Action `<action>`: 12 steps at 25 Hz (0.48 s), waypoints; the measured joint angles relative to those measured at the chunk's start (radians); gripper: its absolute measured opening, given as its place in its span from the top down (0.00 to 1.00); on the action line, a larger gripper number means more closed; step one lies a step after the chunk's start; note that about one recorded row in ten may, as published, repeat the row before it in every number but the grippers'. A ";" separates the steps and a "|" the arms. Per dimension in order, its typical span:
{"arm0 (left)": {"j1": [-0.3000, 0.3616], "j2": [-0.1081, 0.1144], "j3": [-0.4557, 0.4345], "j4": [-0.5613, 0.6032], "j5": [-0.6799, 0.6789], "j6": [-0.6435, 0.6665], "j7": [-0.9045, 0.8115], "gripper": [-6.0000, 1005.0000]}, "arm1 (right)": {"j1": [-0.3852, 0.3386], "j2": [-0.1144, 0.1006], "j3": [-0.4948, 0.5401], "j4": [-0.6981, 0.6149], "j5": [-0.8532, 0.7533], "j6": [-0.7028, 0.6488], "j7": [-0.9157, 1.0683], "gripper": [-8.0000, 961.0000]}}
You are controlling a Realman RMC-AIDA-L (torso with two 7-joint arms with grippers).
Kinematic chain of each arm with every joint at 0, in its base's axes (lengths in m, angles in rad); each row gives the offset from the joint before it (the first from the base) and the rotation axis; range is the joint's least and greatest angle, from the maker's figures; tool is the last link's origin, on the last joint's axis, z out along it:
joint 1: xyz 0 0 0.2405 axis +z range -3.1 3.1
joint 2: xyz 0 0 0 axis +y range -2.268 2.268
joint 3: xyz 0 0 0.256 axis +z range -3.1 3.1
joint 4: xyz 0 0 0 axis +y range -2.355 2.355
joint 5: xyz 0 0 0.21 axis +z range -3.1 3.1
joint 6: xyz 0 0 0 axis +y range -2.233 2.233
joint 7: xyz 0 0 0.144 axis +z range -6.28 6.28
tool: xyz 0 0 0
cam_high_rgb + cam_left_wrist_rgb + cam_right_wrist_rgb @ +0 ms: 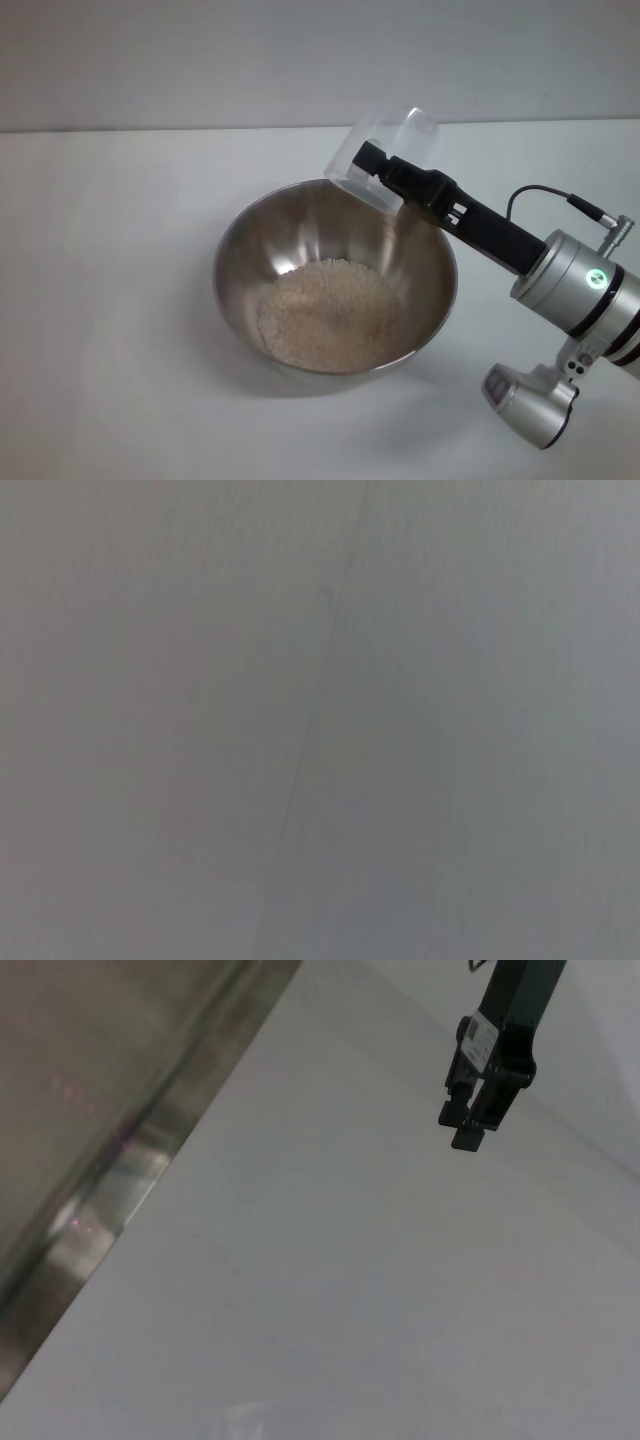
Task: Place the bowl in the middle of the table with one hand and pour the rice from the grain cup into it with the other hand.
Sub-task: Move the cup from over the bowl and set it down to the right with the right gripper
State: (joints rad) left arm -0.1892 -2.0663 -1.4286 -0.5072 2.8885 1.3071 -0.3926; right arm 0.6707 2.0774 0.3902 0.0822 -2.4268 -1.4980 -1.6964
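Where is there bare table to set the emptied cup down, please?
The table is bare on the bowl's left and in front of it. The right gripper holds the tilted grain cup over the bowl's far rim; its arm crowds the right side. Rice fills the bowl's bottom.

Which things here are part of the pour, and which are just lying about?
In the job: bowl, rice in it, grain cup tipped in right gripper, table.
Lying about: no loose items seen; left gripper idle above table.
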 joint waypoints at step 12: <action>0.002 0.000 0.007 -0.011 0.000 0.005 0.000 0.56 | -0.081 0.002 0.224 0.151 0.008 -0.006 0.204 0.98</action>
State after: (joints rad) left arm -0.1877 -2.0662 -1.4218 -0.5177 2.8885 1.3126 -0.3927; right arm 0.5901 2.0795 0.6140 0.2332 -2.4187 -1.5044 -1.4928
